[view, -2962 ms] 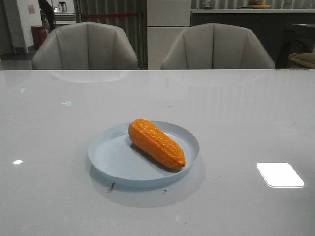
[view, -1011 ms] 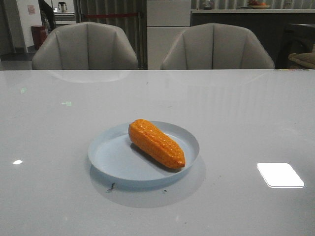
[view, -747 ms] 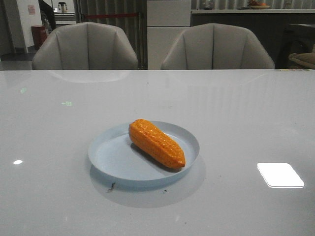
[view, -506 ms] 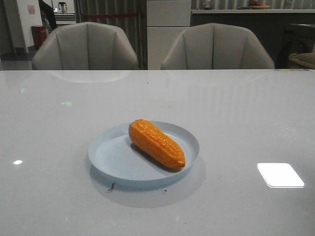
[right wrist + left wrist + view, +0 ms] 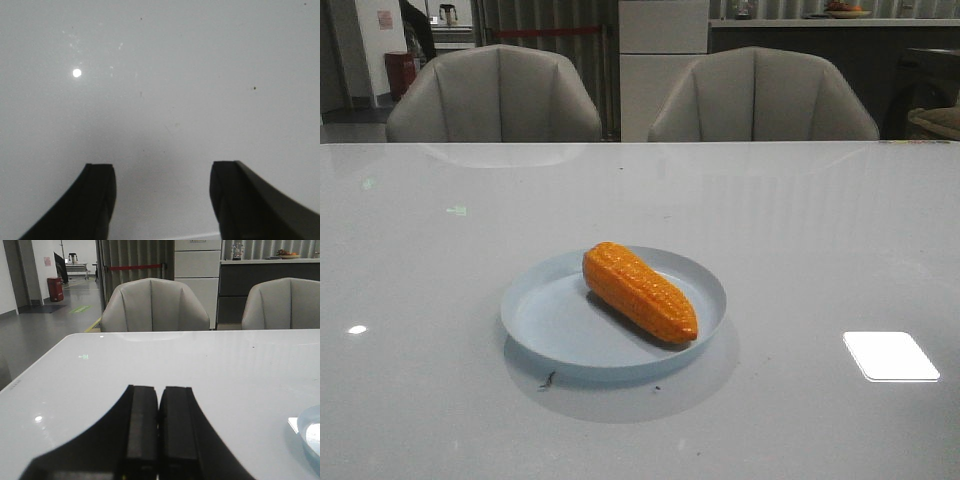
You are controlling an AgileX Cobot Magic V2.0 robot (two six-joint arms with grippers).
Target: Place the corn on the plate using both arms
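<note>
Nothing has moved since the earlier frames: the glossy orange plastic corn cob [image 5: 640, 293] lies diagonally inside the shallow pale blue round plate [image 5: 545, 320], just below the middle of the front view on the grey table [image 5: 800, 250]. The cob looks stiff, light and probably slippery, so its thick middle seems the safest place to grasp. The left end effector [image 5: 159, 430] is closed on nothing, and the right end effector [image 5: 162, 200] is spread wide above bare table.

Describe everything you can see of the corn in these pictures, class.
The corn is an orange, tapered cob with rows of bumpy kernels, glossy like plastic. It lies on its side, diagonally across the pale blue plate, thick end toward the far left, narrow tip near the plate's right rim. Only the plate touches it; no jaws are near.
</note>
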